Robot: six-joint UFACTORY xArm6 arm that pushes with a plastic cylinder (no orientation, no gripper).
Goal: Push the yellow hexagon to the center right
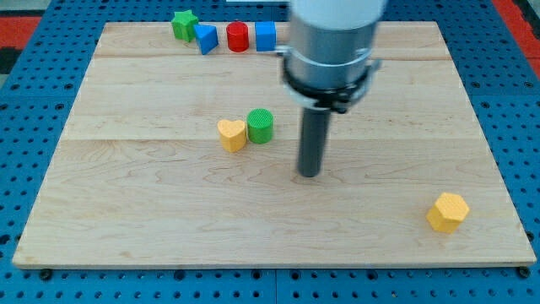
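The yellow hexagon (447, 211) sits near the board's bottom right corner. My tip (310, 174) rests on the board near its middle, well to the left of the hexagon and a little above it in the view. The rod hangs from the grey arm body that fills the view's top centre. A yellow heart block (232, 134) and a green cylinder (261, 126) touch each other just left of my tip and slightly higher.
Along the top edge of the wooden board (126, 211) stand a green star-like block (185, 24), a blue angular block (206, 38), a red cylinder (238, 37) and a blue cube (266, 36). Blue pegboard surrounds the board.
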